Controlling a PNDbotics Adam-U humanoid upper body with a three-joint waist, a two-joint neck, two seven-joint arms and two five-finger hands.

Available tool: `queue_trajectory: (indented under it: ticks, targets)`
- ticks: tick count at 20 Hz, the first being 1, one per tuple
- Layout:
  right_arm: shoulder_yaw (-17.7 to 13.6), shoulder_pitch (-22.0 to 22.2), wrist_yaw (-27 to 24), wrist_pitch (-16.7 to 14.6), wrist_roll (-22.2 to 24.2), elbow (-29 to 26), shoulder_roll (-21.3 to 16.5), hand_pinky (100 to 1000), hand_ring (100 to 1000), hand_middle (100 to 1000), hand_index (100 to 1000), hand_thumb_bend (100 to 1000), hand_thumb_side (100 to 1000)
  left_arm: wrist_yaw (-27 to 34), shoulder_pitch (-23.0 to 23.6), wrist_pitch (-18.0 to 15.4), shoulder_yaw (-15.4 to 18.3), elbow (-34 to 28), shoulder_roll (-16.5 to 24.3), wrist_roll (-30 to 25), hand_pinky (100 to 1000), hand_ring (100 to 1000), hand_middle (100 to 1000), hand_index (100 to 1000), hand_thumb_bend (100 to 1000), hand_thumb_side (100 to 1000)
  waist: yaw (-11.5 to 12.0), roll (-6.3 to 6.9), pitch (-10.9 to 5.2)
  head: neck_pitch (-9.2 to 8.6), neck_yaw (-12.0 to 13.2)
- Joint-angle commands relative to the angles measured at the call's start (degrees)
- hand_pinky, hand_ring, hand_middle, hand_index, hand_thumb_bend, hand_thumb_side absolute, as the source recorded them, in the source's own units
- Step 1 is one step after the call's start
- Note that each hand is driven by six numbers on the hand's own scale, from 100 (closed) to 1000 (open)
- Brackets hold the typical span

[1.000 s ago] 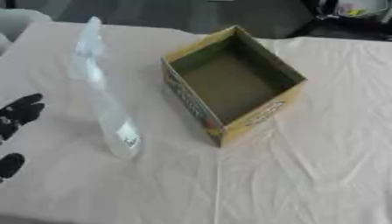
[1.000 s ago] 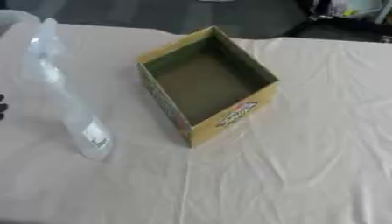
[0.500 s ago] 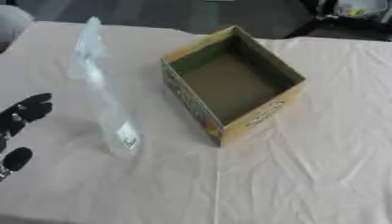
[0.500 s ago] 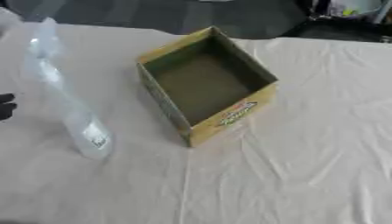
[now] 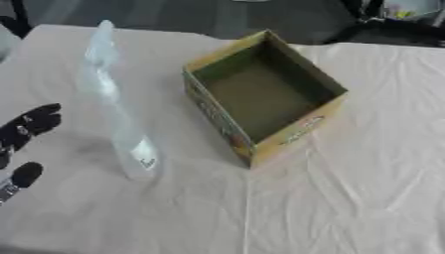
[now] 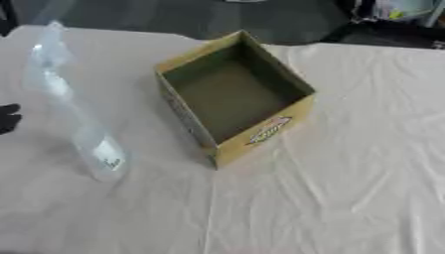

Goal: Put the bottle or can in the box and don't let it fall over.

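Observation:
A tall clear plastic bottle (image 5: 117,106) stands upright on the cream tablecloth, left of centre, with a small white label near its base. To its right sits an open yellow cardboard box (image 5: 260,96), empty inside, turned at an angle. My left hand (image 5: 22,136) enters at the left edge, black fingers spread and relaxed, a short way left of the bottle and not touching it. In the right eye view only a fingertip (image 6: 7,118) of it shows. My right hand appears in neither view.
The cream cloth-covered table (image 5: 347,198) stretches wide to the right and front of the box. Dark floor and some clutter (image 5: 396,12) lie beyond the far edge.
My left hand has moved right, closer to the bottle. The bottle and box have stayed where they were.

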Motion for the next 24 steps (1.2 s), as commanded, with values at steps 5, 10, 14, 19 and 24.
queue_trajectory:
  ticks: [5, 10, 14, 19, 24]
  targets:
    - [0.05, -0.15, 0.78, -3.90, -4.16, -0.64, -0.86, 891, 977, 1000, 900, 100, 527, 2.35, -3.41, 1.00, -1.14, 0.72, 2.91, -2.19, 1000, 1000, 1000, 912, 405, 803, -0.24, 0.10, -0.28, -0.59, 0.28]
    - [0.24, -0.31, 1.02, -3.72, -4.13, -0.64, -0.83, 891, 977, 1000, 900, 100, 526, 3.10, -4.56, 1.09, -1.49, 0.87, 3.30, -2.96, 1000, 1000, 1000, 912, 387, 792, -0.27, 0.21, -0.21, -0.65, 0.15]
    - [0.39, -0.44, 1.18, -3.56, -4.10, -0.64, -0.84, 892, 978, 1000, 900, 100, 526, 3.47, -5.34, 1.00, -1.82, 0.72, 3.57, -2.88, 1000, 1000, 1000, 907, 371, 783, -0.19, 0.29, -0.19, -0.64, 0.00]
    - [0.59, -0.56, 1.36, -3.33, -4.01, -0.64, -0.82, 893, 978, 1000, 900, 100, 526, 4.17, -6.39, 1.22, -2.51, 0.24, 3.80, -3.33, 1000, 1000, 1000, 899, 355, 777, -0.21, 0.29, -0.17, -0.48, 0.16]
    - [0.76, -0.72, 1.47, -3.25, -3.94, -0.64, -0.77, 893, 979, 1000, 901, 100, 526, 4.22, -7.31, 1.48, -2.94, 0.40, 4.20, -3.47, 1000, 1000, 1000, 899, 344, 780, -0.26, 0.33, -0.10, -0.52, 0.32]
